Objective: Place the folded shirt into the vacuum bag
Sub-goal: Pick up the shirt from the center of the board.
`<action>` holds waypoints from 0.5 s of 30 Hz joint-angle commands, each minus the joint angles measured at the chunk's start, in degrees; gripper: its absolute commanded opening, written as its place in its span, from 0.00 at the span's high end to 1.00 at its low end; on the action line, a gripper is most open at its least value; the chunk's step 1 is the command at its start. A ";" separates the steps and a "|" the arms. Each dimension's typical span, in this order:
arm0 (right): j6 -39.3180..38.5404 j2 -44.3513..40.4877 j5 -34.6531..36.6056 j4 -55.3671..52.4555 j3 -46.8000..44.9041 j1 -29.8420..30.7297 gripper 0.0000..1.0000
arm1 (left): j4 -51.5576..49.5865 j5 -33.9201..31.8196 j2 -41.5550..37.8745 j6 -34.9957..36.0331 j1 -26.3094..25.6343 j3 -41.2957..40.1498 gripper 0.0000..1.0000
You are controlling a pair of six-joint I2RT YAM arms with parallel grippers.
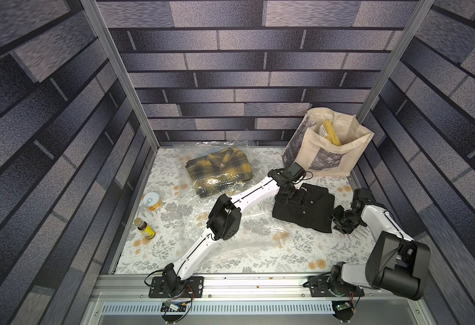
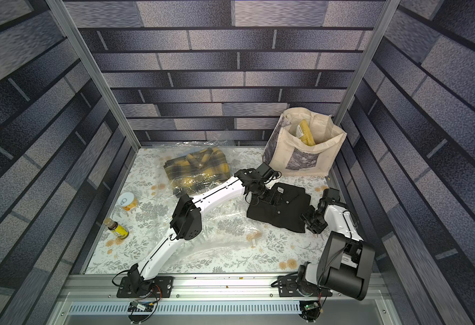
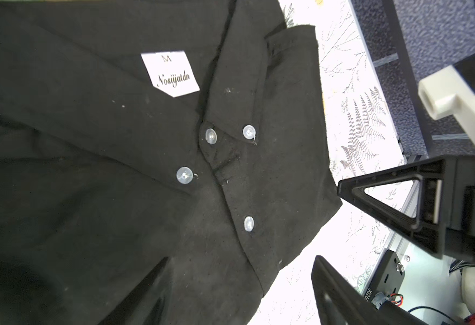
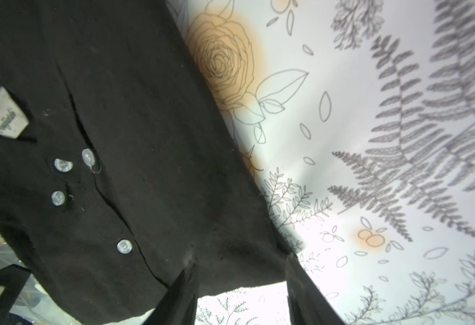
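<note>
Inside the vacuum bag (image 1: 197, 225) lies a plaid shirt (image 1: 219, 171); tote (image 1: 340, 157) holds packet (image 1: 330, 133).

This is a robotics lab test cell dressed to look like a home, not a real room. Bare aluminium posts (image 1: 118, 76) frame it, and the walls (image 1: 244, 62) are flat sheets printed with grey brick. Both arms are bolted by black plates (image 1: 176, 285) to a metal rail (image 1: 259, 284), with loose wires and a small circuit board (image 1: 343, 306) exposed below. A floral tablecloth (image 1: 301, 253) spreads beneath the left gripper (image 1: 294, 198) and the right gripper (image 1: 337, 225). It carries household props: a tote bag (image 1: 329, 152) just beyond the left gripper, and a can (image 1: 152, 201) and a bottle (image 1: 145, 228) well off to its left.
</note>
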 commanded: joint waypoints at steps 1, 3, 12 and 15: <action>-2.05 1.67 2.41 -0.23 2.78 -0.33 0.49 | -0.05 2.30 1.30 -1.58 -0.59 2.00 0.23; -2.51 3.55 1.22 0.43 3.17 -0.36 0.49 | -0.26 2.58 1.85 -1.50 -0.60 1.94 0.23; -2.08 8.19 -3.43 4.37 0.81 -0.23 0.49 | -0.30 3.58 3.87 -1.53 -0.96 1.47 0.25; -1.28 9.52 -5.24 6.17 -0.01 0.29 0.52 | -0.06 4.14 4.40 -1.75 -1.22 1.47 0.26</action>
